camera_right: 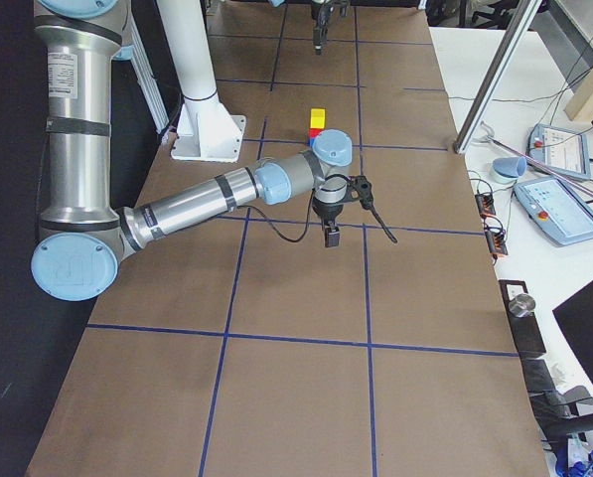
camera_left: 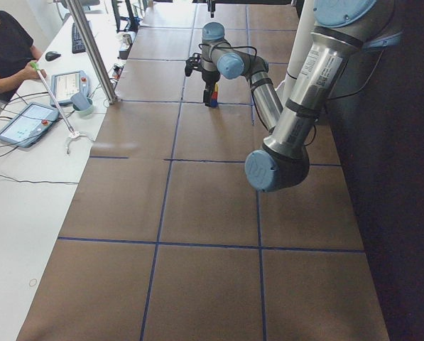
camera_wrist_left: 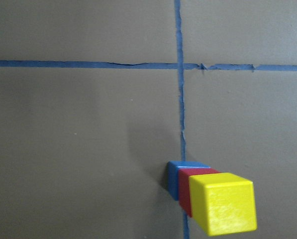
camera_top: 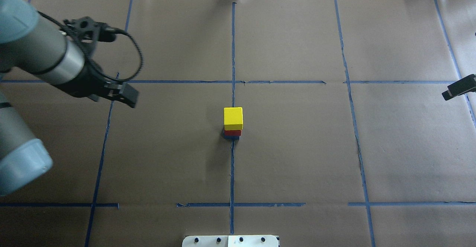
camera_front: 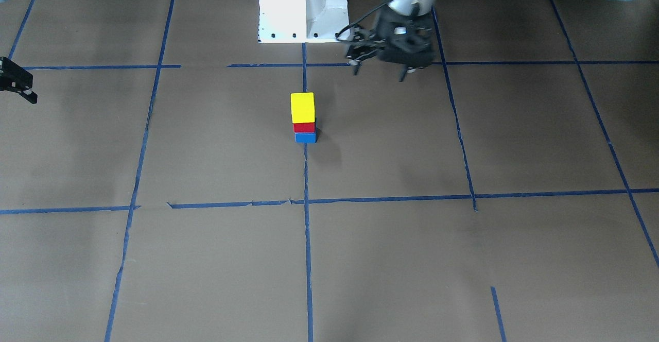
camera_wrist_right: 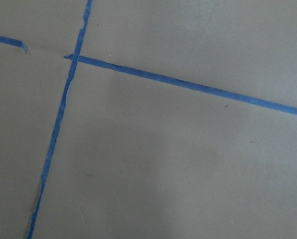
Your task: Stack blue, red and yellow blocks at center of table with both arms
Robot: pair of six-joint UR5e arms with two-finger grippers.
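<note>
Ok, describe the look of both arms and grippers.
Both arms are silver-grey tubes with pale blue joint caps. The left arm ends in a black two-finger left gripper, with a black cable looping beside its wrist. The right arm matches, with a black right gripper and cable.

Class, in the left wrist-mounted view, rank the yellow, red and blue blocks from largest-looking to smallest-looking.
1. The yellow cube-shaped block: clearly largest, though it is nearest the camera.
2. The red block and the blue block: only slivers show behind it, about alike, so they are not ranked.

Yellow block (camera_top: pixel 233 118) over red block (camera_top: pixel 232 132), blue block (camera_top: pixel 230 137)
</note>
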